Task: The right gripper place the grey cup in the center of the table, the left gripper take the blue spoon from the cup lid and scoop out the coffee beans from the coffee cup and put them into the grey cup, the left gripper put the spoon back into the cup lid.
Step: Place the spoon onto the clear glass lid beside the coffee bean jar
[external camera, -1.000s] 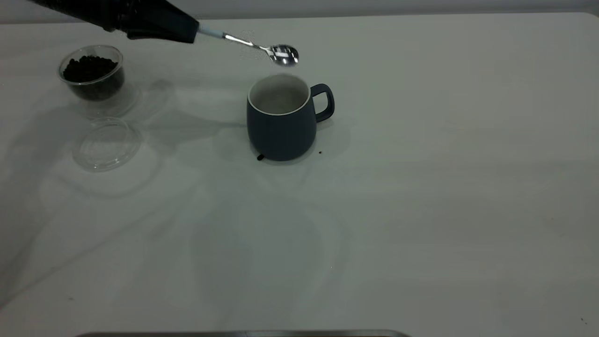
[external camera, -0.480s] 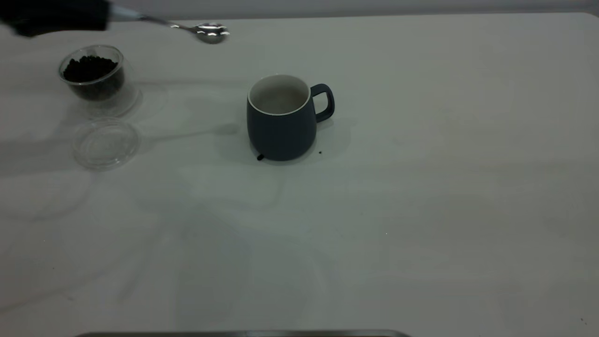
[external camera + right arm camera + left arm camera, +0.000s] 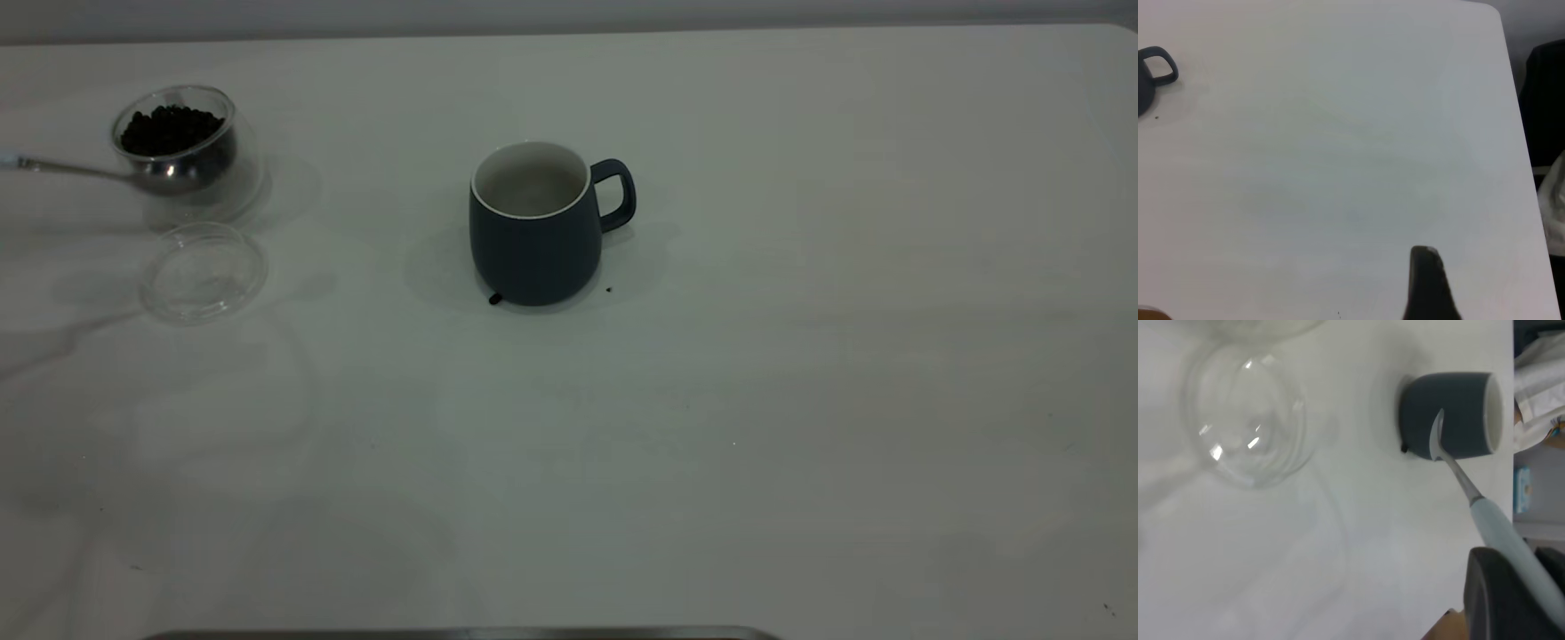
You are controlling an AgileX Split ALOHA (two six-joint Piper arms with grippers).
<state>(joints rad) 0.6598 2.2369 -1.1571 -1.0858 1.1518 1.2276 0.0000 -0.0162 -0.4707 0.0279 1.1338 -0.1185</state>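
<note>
Left gripper [image 3: 1511,593], black and tapered, was clamped on the pale-blue handle of the metal-bowled blue spoon [image 3: 1471,500]; spoon bowl hung just beside the clear glass coffee cup [image 3: 178,142] holding dark coffee beans [image 3: 169,127]. Transparent round cup lid [image 3: 203,273] lay near. Dark slate grey cup [image 3: 533,227] stood mid-table [image 3: 800,400]. Right gripper [image 3: 1426,287]: jaw state could not be told.

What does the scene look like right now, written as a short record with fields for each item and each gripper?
grey cup: upright, mid-table, handle toward the right arm's side
coffee cup: holds coffee beans
cup lid: flat on the table, empty
blue spoon: held level, bowl in front of the coffee cup
stray bean: at the grey cup's base
left gripper: grips the spoon handle
right gripper: idle, away from the cups
</note>
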